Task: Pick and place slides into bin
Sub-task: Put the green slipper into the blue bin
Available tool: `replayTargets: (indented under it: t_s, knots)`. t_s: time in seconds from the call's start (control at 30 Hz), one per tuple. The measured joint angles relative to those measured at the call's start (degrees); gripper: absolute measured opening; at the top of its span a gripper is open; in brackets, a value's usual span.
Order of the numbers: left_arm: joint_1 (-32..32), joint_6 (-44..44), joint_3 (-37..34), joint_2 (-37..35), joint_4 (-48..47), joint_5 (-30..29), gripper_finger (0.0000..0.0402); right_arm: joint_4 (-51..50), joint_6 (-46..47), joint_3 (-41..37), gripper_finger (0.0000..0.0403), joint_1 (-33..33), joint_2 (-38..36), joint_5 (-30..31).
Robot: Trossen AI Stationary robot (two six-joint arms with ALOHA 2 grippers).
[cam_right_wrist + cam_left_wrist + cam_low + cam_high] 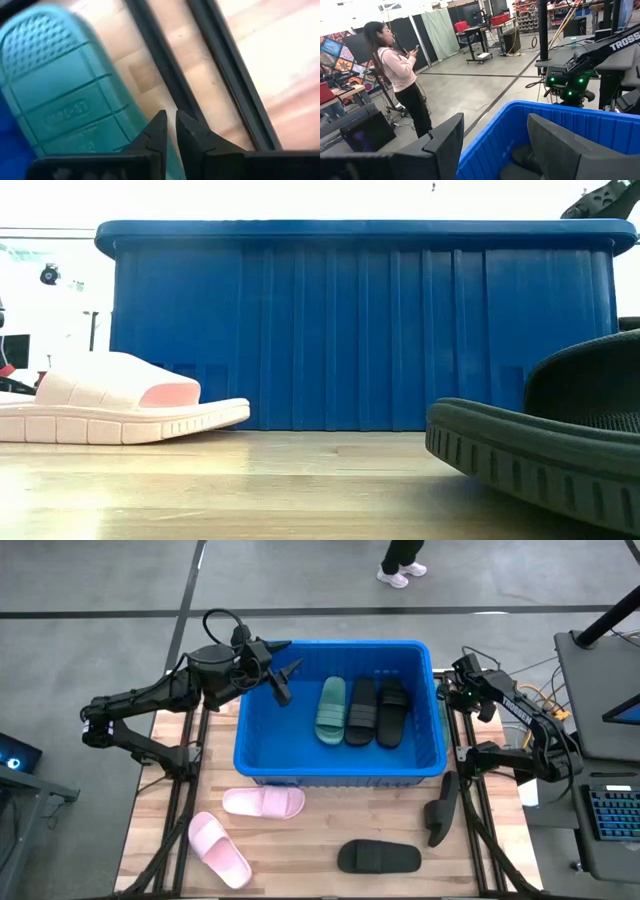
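Near the bin's right side, the right gripper holds its fingers almost together over a sage green slide. I think it needs a firm hold on the slide's edge before lifting. The left gripper waits with jaws apart above the bin.

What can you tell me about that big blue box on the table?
The bin is a large, bright blue rectangular tub that looks like plastic, with ribbed walls and a rolled rim. It stands upright and open-topped on the wooden table, toward its far side. Three slides lie side by side on its floor: one green and two black. A pink slide lies on the table just outside its near wall. The left gripper hangs open over its left end, not touching it.
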Motion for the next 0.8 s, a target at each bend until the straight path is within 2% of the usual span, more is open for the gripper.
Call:
replayTargets:
  t_s: [0.13, 0.27, 0.43, 0.6, 0.8]
  knots:
    - [0.00, -0.01, -0.02, 0.12, 0.02, -0.01, 0.0205, 0.29, -6.04, -0.01, 0.0011, 0.01, 0.38, 1.94]
    - [0.00, -0.05, -0.11, 0.55, -0.14, 0.01, 0.0205, -0.58, -2.76, 0.02, 0.0009, 0.00, -0.25, 4.03]
    - [0.00, -1.04, -0.11, 1.52, -0.32, -0.04, 0.0205, 1.27, -1.81, -0.17, 0.0012, 0.02, 0.22, 1.03]
    - [0.00, -1.03, -0.11, 2.05, -0.03, -0.13, 0.0205, 3.66, 2.20, -0.89, 0.0046, 0.02, 0.12, -2.48]
    - [0.00, -1.03, -0.11, 2.05, 0.00, -0.15, 0.0205, 3.72, 2.73, -0.89, 0.0120, 0.01, 0.10, -3.21]
